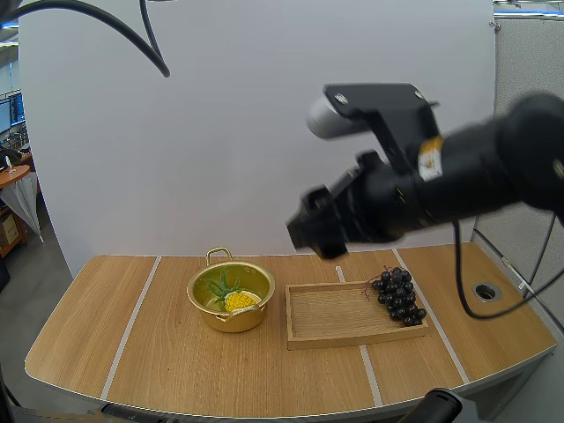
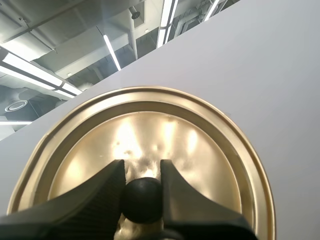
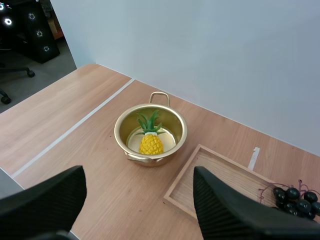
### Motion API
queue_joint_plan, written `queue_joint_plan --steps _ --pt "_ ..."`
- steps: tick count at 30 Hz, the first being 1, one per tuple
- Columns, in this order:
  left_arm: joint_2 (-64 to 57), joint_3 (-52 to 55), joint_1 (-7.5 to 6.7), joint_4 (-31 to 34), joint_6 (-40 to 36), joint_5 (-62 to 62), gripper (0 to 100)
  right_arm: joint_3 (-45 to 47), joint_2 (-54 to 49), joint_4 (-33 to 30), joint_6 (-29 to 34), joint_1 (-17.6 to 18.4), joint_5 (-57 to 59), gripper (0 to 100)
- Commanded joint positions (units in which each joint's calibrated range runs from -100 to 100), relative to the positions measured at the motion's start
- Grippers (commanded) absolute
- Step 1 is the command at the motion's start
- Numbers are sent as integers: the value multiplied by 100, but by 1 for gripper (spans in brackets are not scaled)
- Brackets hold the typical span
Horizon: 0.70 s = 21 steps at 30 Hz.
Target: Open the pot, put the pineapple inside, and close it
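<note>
The left gripper (image 2: 142, 167) pinched the black knob (image 2: 142, 200) of the gold lid (image 2: 165, 130), one finger on each side of it. The right gripper (image 3: 139, 172) hung above the table (image 1: 150, 352), fingers spread wide with nothing between them. The pot (image 1: 231, 321) stood open on the table with the pineapple (image 1: 238, 300) inside, its leaves toward 11 o'clock in the high view. A wooden tray (image 1: 335, 319) lay just beside the pot at its 3 o'clock. Grapes (image 1: 398, 295) sat at the tray's 2 o'clock corner.
</note>
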Motion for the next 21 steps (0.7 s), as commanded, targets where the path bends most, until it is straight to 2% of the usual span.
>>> queue_joint_plan --steps 1,12,13,14,18,19,21 --pt "2 -42 -11 -5 -65 -208 0 504 -873 -31 0 -137 338 100" --pt "2 -42 -11 -5 -65 -208 0 956 -2009 -158 0 -410 905 100" --pt "2 -42 -11 -5 -65 -208 0 973 -2058 -158 0 -430 974 90" --pt "2 -42 -11 -5 -65 -208 0 1004 -2115 -113 0 -452 1034 75" --pt "2 -42 -11 -5 -65 -208 0 1155 -2294 37 0 -534 1034 8" --pt "2 -42 -11 -5 -65 -208 0 1206 -2352 57 0 -559 1034 0" --pt "2 -42 -11 -5 -65 -208 0 1271 -2453 0 0 -587 1034 0"
